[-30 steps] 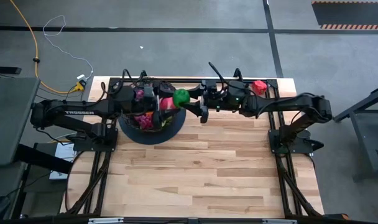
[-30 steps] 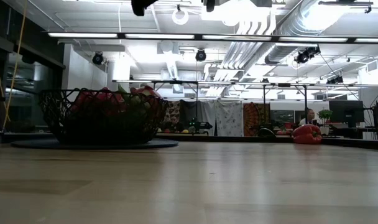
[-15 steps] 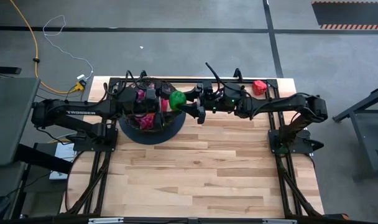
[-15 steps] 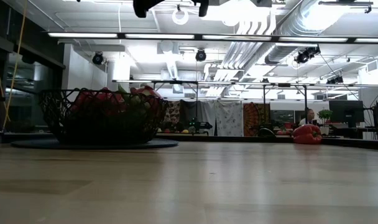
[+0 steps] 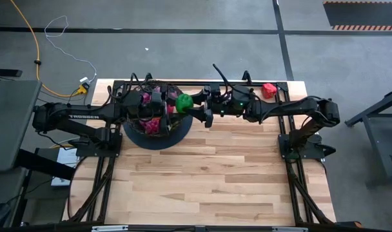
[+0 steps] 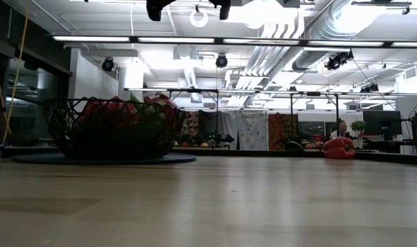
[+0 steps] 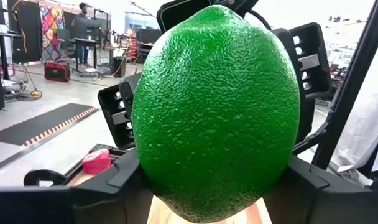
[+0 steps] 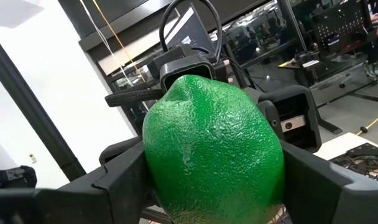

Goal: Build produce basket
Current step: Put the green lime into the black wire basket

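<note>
The right gripper [image 5: 191,106] is grasping a green lime [image 5: 184,101], its two fingers pressing on both sides of the fruit. The left gripper [image 5: 167,103] is facing it from the other side of the lime. It is clenched on the fruit too.

The lime is hanging in the air at the rim of the basket [image 6: 64,130], which is lying below the left gripper and is already holding piled produce [image 5: 148,122]. If both grippers are letting go too soon, the lime is probably dropping onto the rim, bouncing and rolling away on the smooth wooden table [image 5: 215,174].

A red pepper [image 5: 268,89] is waiting behind the right gripper. Around the table is a large workshop with a grey floor, a yellow cable [image 5: 28,38] and ceiling pipes.
</note>
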`<state>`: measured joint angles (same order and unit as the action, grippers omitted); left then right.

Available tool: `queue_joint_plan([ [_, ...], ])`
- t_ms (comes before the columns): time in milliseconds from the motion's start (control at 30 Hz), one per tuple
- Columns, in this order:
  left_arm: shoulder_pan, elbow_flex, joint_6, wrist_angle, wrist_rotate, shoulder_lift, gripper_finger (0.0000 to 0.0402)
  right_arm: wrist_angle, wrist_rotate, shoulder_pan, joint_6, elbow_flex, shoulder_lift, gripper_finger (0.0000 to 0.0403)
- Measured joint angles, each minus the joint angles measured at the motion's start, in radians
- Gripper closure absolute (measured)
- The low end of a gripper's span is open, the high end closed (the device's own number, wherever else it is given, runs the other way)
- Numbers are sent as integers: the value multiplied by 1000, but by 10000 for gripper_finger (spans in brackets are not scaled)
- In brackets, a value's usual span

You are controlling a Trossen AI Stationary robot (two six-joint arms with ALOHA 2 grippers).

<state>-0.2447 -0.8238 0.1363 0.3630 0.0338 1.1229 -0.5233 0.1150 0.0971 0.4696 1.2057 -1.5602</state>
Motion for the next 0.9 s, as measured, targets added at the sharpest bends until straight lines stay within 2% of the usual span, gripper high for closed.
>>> queue_joint_plan([
  [267, 0, 0, 3, -10, 1, -1, 181, 11, 3, 0, 24, 0, 3, 115],
  [567, -5, 0, -1, -61, -25, -11, 180, 174, -20, 17, 8, -1, 69, 98],
  [900, -9, 0, -17, -110, -47, -49, 178, 244, -28, 37, -159, -1, 205, 96],
])
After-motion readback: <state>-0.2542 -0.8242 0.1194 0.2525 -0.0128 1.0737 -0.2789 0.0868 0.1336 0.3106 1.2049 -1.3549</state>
